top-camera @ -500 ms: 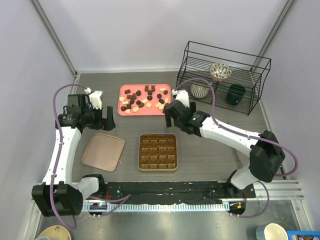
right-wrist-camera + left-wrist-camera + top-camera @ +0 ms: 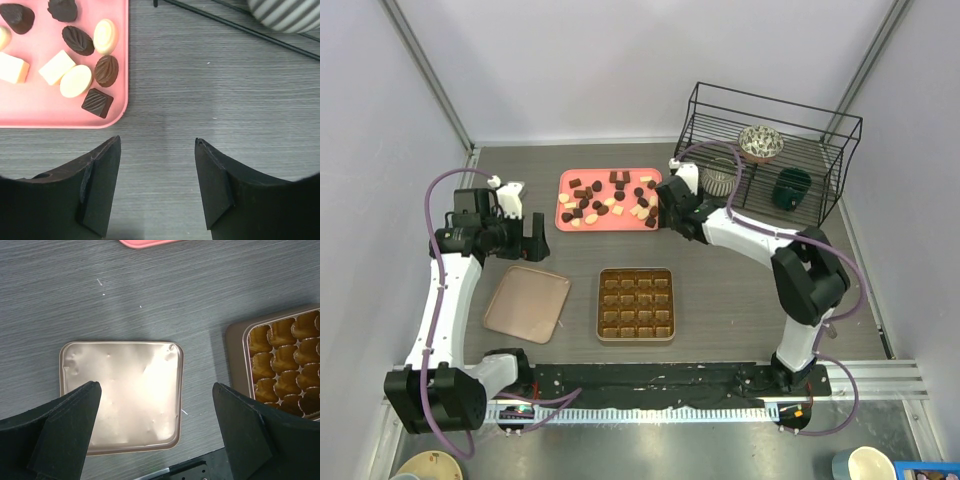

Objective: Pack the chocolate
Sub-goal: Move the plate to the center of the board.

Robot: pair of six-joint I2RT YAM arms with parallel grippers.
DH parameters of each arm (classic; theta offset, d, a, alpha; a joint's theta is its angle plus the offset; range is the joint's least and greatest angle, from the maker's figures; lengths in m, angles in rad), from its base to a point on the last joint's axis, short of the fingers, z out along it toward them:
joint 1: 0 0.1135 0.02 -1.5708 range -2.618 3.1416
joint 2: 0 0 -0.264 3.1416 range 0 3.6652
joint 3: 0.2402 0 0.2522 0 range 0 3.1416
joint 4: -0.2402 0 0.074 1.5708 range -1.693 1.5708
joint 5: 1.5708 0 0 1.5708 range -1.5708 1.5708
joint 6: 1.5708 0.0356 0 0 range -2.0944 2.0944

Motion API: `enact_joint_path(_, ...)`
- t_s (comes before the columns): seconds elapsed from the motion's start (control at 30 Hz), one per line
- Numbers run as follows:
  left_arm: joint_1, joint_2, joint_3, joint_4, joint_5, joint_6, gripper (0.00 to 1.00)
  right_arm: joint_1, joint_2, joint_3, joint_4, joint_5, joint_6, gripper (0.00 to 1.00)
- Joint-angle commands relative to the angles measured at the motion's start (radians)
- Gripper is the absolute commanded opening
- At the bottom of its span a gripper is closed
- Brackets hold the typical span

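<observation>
Right jaws stand part-open, gripping nothing, over the grey table (image 2: 210, 100). The dark, brown and cream bite-sized chocolates (image 2: 76, 80) lie just ahead-left on the flat pink tray (image 2: 50, 120). Left jaws gape wide, empty, above a shallow gold tray (image 2: 125, 390).

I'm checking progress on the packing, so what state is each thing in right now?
Chocolates: all loose on the pink tray, none packed.
Box: open, every visible cell empty.
Lid: off, lying flat on the table left of the box.
Left gripper: open, empty, above the lid.
Right gripper: open, empty, over bare table by the tray's corner.
</observation>
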Motion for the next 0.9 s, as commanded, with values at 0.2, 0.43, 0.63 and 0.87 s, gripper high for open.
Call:
enact_joint_path(0.2, 0.010, -0.020, 0.038, -0.014, 0.003, 0.039, 1.00, 0.005, 0.148, 0.105, 0.130, 0.046, -0.009, 0.63)
enact_joint_path(0.43, 0.015, -0.027, 0.032, -0.016, -0.004, 0.050, 1.00, 0.004, 0.248, 0.190, 0.131, 0.035, -0.020, 0.62)
enact_joint_path(0.63, 0.018, -0.033, 0.024, -0.016, -0.015, 0.059, 1.00, 0.004, 0.294, 0.209, 0.122, 0.044, -0.020, 0.58)
enact_joint_path(0.87, 0.018, -0.043, 0.007, -0.011, -0.021, 0.068, 1.00, 0.002, 0.302, 0.177, 0.134, 0.044, -0.012, 0.54)
